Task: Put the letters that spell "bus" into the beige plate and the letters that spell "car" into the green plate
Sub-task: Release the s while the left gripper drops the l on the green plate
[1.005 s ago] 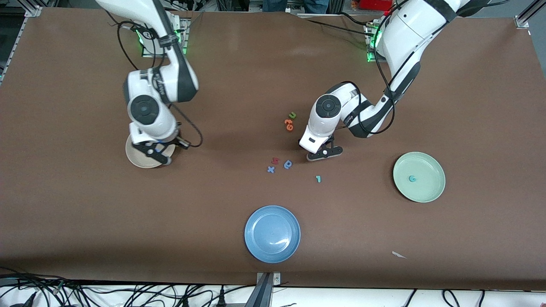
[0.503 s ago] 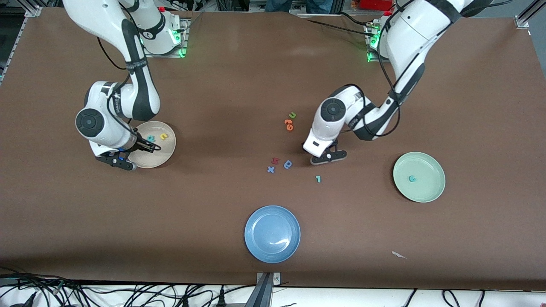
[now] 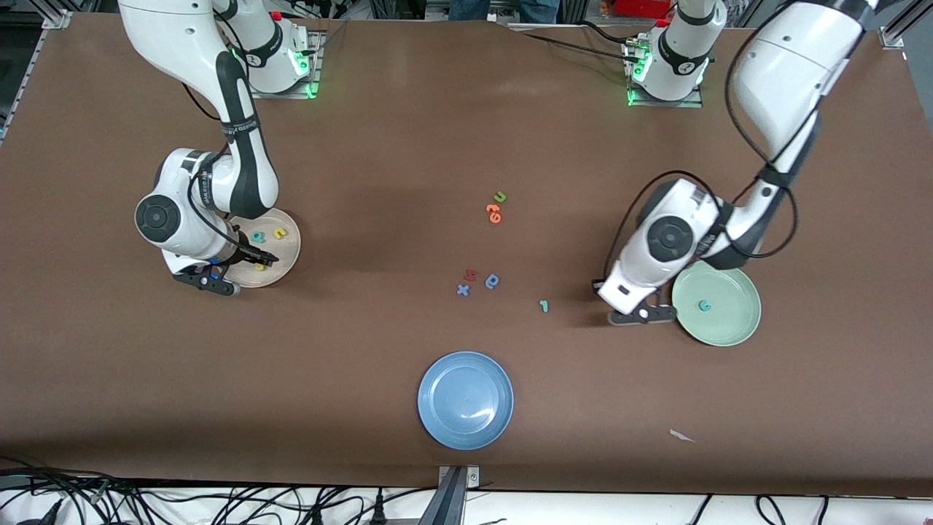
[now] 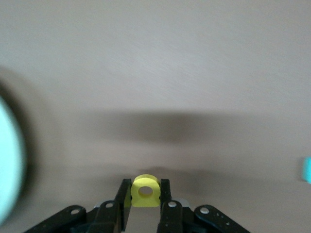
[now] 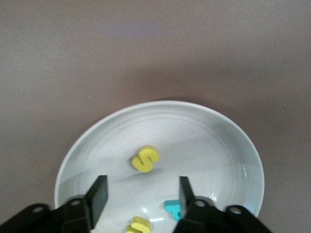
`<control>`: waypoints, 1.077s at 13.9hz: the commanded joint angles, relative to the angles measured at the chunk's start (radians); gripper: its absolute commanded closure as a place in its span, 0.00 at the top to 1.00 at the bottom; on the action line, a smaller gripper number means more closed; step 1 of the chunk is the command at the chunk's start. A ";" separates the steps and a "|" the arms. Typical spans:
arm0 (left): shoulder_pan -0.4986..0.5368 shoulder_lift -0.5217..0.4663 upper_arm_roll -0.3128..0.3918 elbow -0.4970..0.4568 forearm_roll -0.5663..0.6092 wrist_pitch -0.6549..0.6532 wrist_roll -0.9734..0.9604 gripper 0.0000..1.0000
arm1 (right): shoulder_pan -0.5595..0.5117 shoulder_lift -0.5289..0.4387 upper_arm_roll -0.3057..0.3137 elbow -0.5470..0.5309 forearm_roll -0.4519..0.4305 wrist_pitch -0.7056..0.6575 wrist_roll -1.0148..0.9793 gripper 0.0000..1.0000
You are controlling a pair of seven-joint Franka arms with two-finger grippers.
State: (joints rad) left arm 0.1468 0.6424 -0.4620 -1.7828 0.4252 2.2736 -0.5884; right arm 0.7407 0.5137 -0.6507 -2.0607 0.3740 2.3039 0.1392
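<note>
Left gripper (image 3: 641, 315) now beside green plate (image 3: 732, 322).

Brown table cover (image 3: 408, 131). Beige plate (image 3: 286, 255) holds teal "b" (image 3: 258, 237), yellow "u" (image 3: 279, 233), yellow "s" (image 5: 145, 159). Green plate (image 3: 736, 321), pale mint (plain), carries teal "c" (image 3: 704, 305). Teal "r" (image 3: 543, 305). Yellow "a" (image 4: 145, 191). Blue plate (image 3: 465, 399). Orange letters (image 3: 494, 213), green "u" (image 3: 500, 197).
</note>
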 commanded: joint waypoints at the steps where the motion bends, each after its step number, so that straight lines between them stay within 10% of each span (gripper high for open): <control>1: 0.057 -0.017 -0.012 0.052 -0.023 -0.087 0.175 0.16 | 0.005 -0.055 -0.003 0.017 0.020 -0.050 -0.032 0.99; 7: 0.236 -0.014 -0.001 0.074 -0.005 -0.131 0.545 0.17 | 0.000 -0.178 -0.047 0.282 -0.001 -0.488 -0.069 1.00; 9: 0.253 -0.004 0.003 0.071 0.001 -0.131 0.616 0.32 | -0.003 -0.175 -0.049 0.419 -0.070 -0.642 -0.069 1.00; 11: 0.252 0.005 0.008 0.072 0.053 -0.129 0.694 1.00 | 0.006 -0.176 -0.044 0.525 -0.192 -0.789 -0.070 1.00; 15: 0.222 0.002 -0.035 0.077 -0.035 -0.126 0.561 1.00 | -0.128 -0.291 0.105 0.542 -0.210 -0.752 -0.070 1.00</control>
State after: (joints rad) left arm 0.3973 0.6502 -0.4701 -1.7109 0.4248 2.1566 0.0435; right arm 0.7257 0.3001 -0.6457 -1.5200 0.1850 1.5498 0.0839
